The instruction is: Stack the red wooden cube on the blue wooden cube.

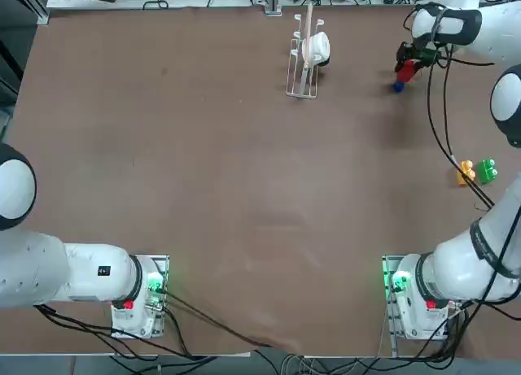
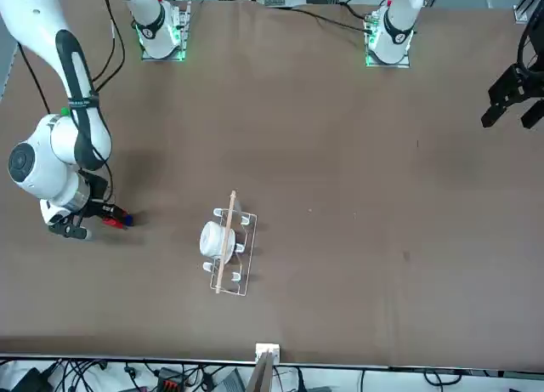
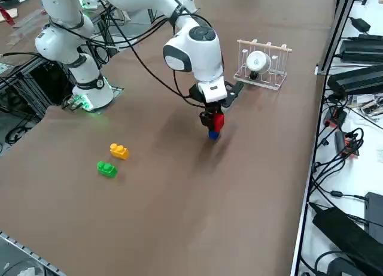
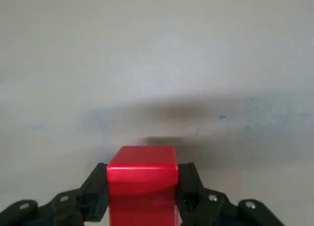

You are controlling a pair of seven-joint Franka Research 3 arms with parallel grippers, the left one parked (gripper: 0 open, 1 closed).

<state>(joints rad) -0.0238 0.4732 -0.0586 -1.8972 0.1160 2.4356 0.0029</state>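
Gripping the small bright-red wooden cube (image 4: 142,160) between its fingers, the right gripper (image 4: 142,191) is far nearer the pair than the parked arm. Just below that cube is the tiny dark-blue wooden cube (image 3: 213,135); whether the two touch, or the lower one meets the table (image 1: 244,188), I can't tell. The next move likely turns on that vertical line. Farther off, toward the bases, sit orange (image 3: 119,151) and green studded blocks (image 3: 107,169); well to the left, a white wire rack (image 3: 280,79) holds a white cup (image 3: 258,61).
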